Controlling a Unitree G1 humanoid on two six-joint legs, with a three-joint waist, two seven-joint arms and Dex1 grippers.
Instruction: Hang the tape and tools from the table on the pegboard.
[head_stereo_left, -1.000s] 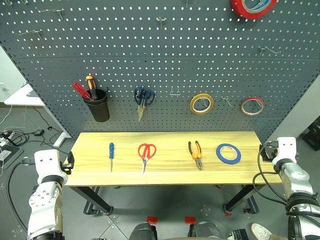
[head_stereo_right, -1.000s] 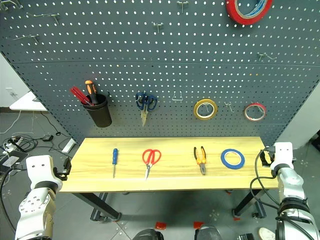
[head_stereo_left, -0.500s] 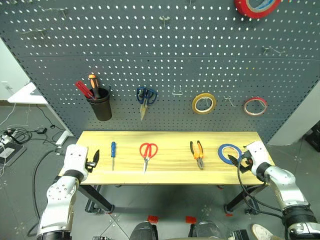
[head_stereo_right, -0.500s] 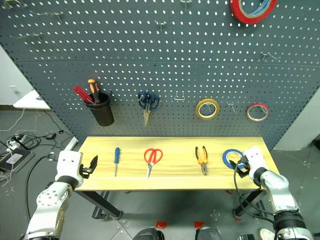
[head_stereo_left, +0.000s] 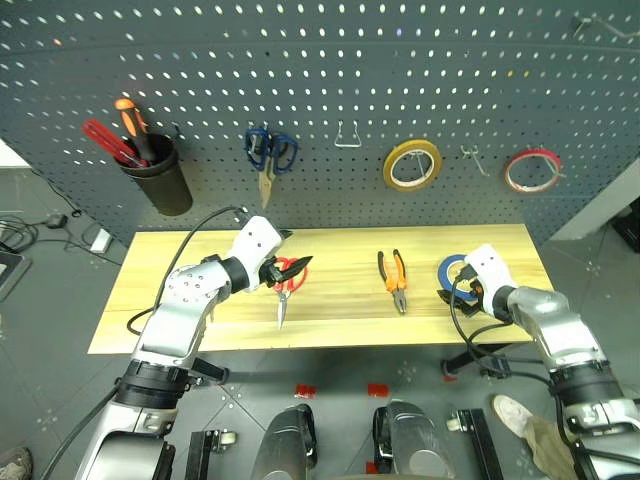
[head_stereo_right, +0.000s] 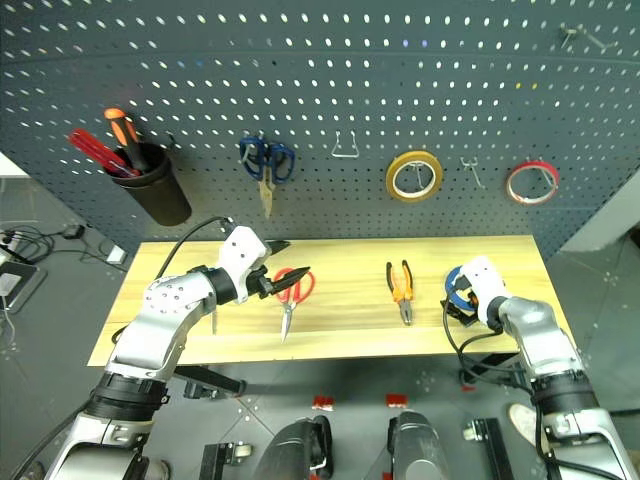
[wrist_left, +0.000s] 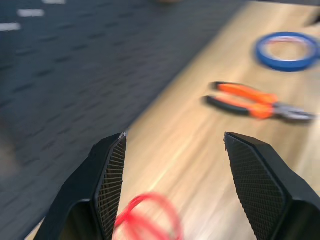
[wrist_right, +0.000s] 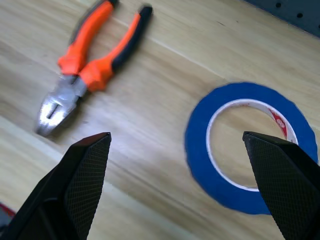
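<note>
The table (head_stereo_left: 340, 320) carries red-handled scissors (head_stereo_left: 281, 300), orange-and-black pliers (head_stereo_left: 392, 281) and the flat blue tape (head_stereo_left: 447, 267) in a row. My left gripper (head_stereo_left: 296, 250) hovers part open well above the scissors' red handles (wrist_left: 150, 220), pointing right toward the pliers (wrist_left: 250, 100). My right gripper (head_stereo_left: 455, 288) stands open at the tape's near right side, covering part of the ring. In the right wrist view the tape (wrist_right: 197, 150) and pliers (wrist_right: 92, 65) lie ahead of the spread fingers (wrist_right: 75, 190). The pegboard (head_stereo_left: 400, 80) rises behind the table.
On the pegboard hang a black cup (head_stereo_left: 165, 185) with red and orange screwdrivers, dark blue scissors (head_stereo_left: 268, 155), a yellow tape ring (head_stereo_left: 412, 163) and a red tape ring (head_stereo_left: 531, 170). Bare hooks (head_stereo_left: 347, 135) sit between them. The table's front edge drops to the floor.
The view has tilted down. My left gripper swung right from the table's left end to above the scissors. My right gripper came in from the right end to the tape.
</note>
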